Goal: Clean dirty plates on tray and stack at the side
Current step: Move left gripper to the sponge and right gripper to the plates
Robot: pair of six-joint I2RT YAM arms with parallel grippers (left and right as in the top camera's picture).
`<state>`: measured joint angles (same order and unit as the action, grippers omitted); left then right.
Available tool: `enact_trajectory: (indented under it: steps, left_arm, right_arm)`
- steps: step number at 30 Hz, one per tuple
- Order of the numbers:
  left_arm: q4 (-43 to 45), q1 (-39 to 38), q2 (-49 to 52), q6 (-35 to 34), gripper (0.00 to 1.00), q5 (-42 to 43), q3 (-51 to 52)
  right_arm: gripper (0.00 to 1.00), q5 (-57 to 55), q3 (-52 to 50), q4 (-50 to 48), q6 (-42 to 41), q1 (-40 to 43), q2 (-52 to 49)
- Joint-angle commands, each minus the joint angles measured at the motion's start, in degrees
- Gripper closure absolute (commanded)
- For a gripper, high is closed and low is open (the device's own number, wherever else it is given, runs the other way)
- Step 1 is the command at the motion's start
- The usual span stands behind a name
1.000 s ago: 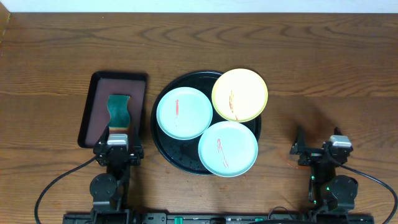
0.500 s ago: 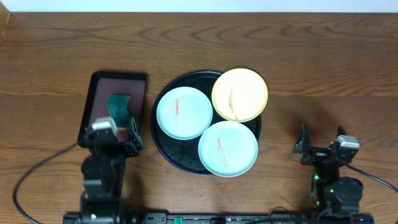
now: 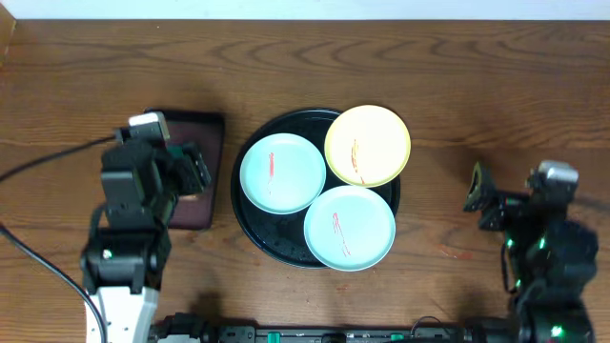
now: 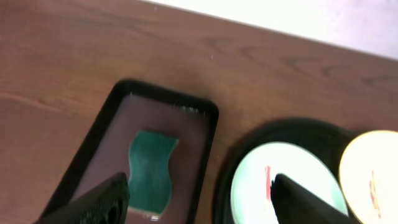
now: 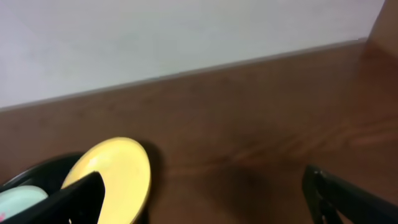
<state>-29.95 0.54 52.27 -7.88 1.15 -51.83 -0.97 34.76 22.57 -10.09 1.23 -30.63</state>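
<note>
Three plates lie on the round black tray [image 3: 246,221]: a mint plate [image 3: 281,173] at the left, a yellow plate [image 3: 367,145] at the back right and a mint plate [image 3: 349,227] at the front. Each has a reddish smear. My left gripper [image 3: 186,176] is open and empty above the maroon tray, left of the plates. In the left wrist view its open fingers [image 4: 199,205] frame the green sponge. My right gripper [image 3: 484,198] is open and empty over bare table, right of the tray. The right wrist view [image 5: 208,205] shows the yellow plate [image 5: 118,174].
A dark maroon rectangular tray [image 4: 208,127] lies left of the black tray and holds a green sponge [image 4: 151,168]. In the overhead view my left arm hides the sponge and most of that tray [image 3: 208,152]. A pale wall borders the table's far edge.
Both arms have risen from the front edge. The left arm moved back over the maroon tray and now hides the sponge. The right arm moved back and slightly right.
</note>
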Motion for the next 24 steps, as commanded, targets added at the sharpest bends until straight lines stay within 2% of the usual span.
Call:
enact_trajectory:
  steps: [1,11,15,19,24]
  left_arm:
    - [-5.3,-0.2,4.0,0.5,0.26,-0.3,-8.7]
    - [-22.3,-0.2,11.7,5.0,0.27,-0.2,-27.2]
    - [-30.3,-0.2,15.2,5.0,0.26,5.6,-33.7]
    - [-37.6,0.8,19.9,5.0,0.26,12.9,-37.0]
    - [-40.5,0.9,24.7,5.0,0.27,13.4,-37.0]
  right_arm:
    - [0.01,0.4,9.3,5.7,-0.5,-0.5,-9.0]
    - [0.01,5.6,37.7,32.8,2.5,-0.5,-35.3]
    - [0.01,5.6,46.5,41.5,2.5,-0.5,-42.6]
    - [0.01,5.8,50.2,43.6,2.4,-0.5,-46.2]
    - [0.01,6.0,50.2,41.0,2.4,-0.5,-46.9]
